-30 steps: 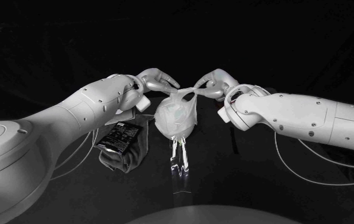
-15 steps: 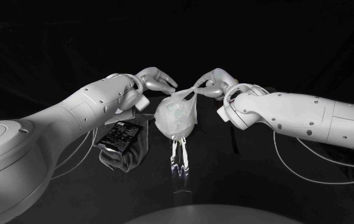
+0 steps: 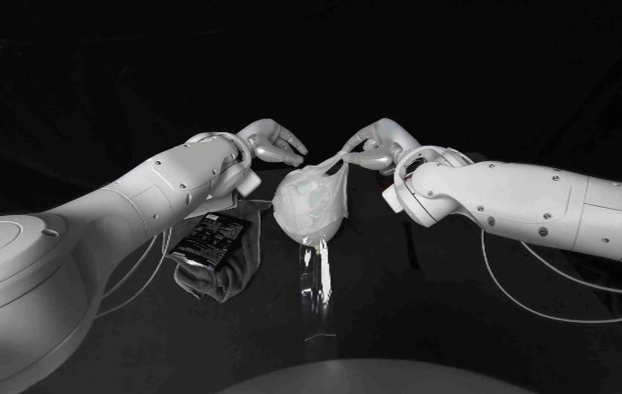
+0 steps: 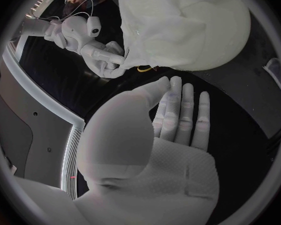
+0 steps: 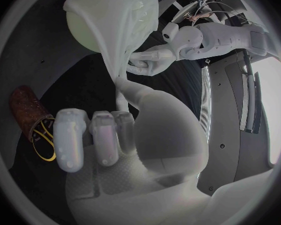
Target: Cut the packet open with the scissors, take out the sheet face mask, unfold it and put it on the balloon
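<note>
Change vs 1 s ago: L hand (image 3: 272, 142) has let go of the sheet mask (image 3: 311, 198). It was pinching the upper corner; now its fingers are slightly bent, holding nothing, just beside the mask edge. R hand (image 3: 372, 149) is unchanged and still pinches the opposite upper corner btwn thumb and finger, with that strip pulled taut. The mask is draped over the balloon (image 4: 225, 35), which sits btwn the two hands, same spot as before. Packet (image 3: 210, 237) lies on the table (image 3: 428, 322) under the L forearm, on a dark crumpled thing (image 3: 220, 279). Yellow-handled scissors (image 5: 43, 142) are in a brown cup well apart from the balloon.
</note>
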Action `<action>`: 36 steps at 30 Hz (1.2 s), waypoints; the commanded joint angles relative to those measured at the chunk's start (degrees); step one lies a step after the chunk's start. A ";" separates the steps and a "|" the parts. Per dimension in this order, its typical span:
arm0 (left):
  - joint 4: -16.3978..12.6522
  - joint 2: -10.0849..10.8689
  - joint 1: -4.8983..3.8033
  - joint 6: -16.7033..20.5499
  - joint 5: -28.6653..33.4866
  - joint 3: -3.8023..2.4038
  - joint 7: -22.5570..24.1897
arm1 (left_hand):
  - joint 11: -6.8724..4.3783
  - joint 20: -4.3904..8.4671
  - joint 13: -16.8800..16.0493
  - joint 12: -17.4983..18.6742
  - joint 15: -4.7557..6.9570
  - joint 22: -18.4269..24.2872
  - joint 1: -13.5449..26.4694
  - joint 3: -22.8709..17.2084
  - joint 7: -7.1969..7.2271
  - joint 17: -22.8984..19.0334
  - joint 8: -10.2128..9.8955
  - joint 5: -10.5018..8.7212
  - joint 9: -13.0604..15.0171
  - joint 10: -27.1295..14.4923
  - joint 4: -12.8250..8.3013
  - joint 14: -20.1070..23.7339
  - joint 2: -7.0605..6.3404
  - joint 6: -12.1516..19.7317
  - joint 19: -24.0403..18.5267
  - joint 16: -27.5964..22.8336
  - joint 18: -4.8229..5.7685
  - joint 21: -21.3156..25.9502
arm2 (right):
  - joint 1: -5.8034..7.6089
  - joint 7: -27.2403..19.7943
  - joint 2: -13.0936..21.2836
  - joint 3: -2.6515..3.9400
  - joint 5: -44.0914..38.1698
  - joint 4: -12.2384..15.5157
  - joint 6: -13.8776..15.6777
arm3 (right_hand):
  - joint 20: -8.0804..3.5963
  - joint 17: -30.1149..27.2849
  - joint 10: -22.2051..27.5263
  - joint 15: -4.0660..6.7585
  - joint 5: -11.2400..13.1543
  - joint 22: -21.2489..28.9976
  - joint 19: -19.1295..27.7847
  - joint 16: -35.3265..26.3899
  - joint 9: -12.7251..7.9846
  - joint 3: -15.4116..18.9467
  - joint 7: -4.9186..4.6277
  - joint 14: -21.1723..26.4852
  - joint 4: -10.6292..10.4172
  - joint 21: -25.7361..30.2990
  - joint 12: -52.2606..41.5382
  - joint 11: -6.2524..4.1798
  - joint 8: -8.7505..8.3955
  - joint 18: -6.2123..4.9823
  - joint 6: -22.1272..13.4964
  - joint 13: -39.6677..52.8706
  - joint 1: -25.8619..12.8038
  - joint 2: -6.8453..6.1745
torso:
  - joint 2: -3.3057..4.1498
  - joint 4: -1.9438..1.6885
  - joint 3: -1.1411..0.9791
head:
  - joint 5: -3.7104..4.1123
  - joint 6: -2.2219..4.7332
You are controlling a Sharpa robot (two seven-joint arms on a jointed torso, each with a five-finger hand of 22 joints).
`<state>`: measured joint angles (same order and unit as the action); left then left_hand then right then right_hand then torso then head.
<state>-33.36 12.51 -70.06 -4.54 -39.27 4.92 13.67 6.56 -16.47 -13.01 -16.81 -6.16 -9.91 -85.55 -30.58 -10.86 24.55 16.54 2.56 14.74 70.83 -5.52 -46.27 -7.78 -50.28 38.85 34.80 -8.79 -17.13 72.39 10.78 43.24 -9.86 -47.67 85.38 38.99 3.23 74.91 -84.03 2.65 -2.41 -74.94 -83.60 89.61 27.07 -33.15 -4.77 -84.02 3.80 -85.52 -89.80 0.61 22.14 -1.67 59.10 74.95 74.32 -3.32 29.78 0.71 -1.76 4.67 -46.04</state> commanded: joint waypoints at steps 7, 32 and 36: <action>-0.67 0.79 0.23 3.21 -0.27 -0.05 1.44 | 0.01 0.03 -0.84 -0.31 -0.02 -0.88 1.15 -0.04 -0.04 0.44 0.65 0.19 0.27 -2.81 0.71 1.02 1.96 -2.18 0.65 0.82 1.31 -1.59 | 0.02 0.83 -0.75 0.04 0.99 -1.01 -1.55 | 0.09 15.09 -5.97 0.35 -0.37 -13.34 -3.56 0.39 0.11 -0.27 -0.01 -5.98 0.09 0.78 -0.20 -0.19 0.31 0.37 0.16 15.05 -0.71 -0.21 | -0.06 -0.12 -0.04 | 0.22 0.21; -10.45 8.67 0.16 -1.12 -3.25 -0.36 0.36 | 3.78 -0.11 3.39 7.59 -3.43 1.91 12.10 6.53 0.58 0.60 1.29 0.20 0.95 -14.46 14.02 11.68 -2.70 -0.60 -6.02 0.10 4.49 3.13 | -0.27 0.90 -0.53 0.01 1.61 -1.26 -1.78 | 0.08 15.09 -5.97 0.34 -0.37 -13.37 -3.60 0.39 0.16 -0.36 0.00 -5.98 0.18 0.69 -0.20 -0.18 0.31 0.40 0.07 15.05 -0.88 -0.35 | -0.03 -0.10 -0.02 | 0.31 0.24; -11.49 8.84 0.17 0.48 -4.61 -0.37 0.72 | 4.36 -0.12 2.74 6.33 -4.04 2.48 11.65 8.29 0.65 1.08 0.90 0.20 0.74 -15.74 14.85 13.22 -3.38 -0.11 -6.94 1.10 4.15 4.03 | -0.30 0.90 -0.50 0.01 1.58 -1.11 -1.76 | 0.08 15.09 -5.97 0.34 -0.37 -13.35 -3.57 0.39 0.16 -0.38 0.00 -5.98 0.19 0.75 -0.20 -0.19 0.31 0.38 0.07 15.05 -0.88 -0.34 | -0.03 -0.07 -0.04 | 0.24 0.25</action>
<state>-44.44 21.38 -69.83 -5.40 -41.21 4.64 13.61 10.96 -16.68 -10.12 -10.22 -10.20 -7.50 -73.51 -22.67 -10.24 25.49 17.72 2.57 15.56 55.37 9.34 -33.31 -10.82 -50.63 32.24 35.72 -4.80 -13.48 72.10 11.76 42.72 -9.88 -45.91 84.14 37.76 3.41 74.90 -84.02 2.64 -2.40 -74.94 -83.68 89.78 27.13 -33.30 -4.81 -84.00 3.95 -84.80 -89.80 0.62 22.30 -1.66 58.82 74.95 74.09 -3.57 29.75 0.59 -1.77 4.97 -45.81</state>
